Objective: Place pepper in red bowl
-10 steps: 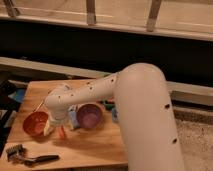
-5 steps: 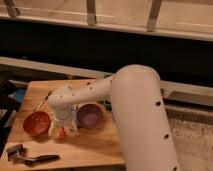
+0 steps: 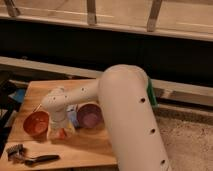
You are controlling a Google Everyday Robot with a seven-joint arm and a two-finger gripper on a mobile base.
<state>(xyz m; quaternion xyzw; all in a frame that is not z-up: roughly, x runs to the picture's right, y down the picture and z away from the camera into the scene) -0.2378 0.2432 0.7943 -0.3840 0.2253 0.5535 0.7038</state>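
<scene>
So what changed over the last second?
The hand eased slightly down and left, toward the red bowl. An orange piece, likely the pepper, shows at its tip, between the bowls. No visible grasp or release. Red bowl, purple bowl and brush stayed put.

Gripper (image 3: 59, 132) sits at approx. 3 o'clock of the red bowl (image 3: 36, 123), mostly hidden under the arm (image 3: 125, 112). An orange bit by it, prob. the pepper (image 3: 63, 134), is too blurred to say if it's held. The arm covers the purple bowl (image 3: 89, 116) rim at 3 o'clock and is cut off at the btm edge. The dark tool (image 3: 31, 158) is too blurred to ID.
</scene>
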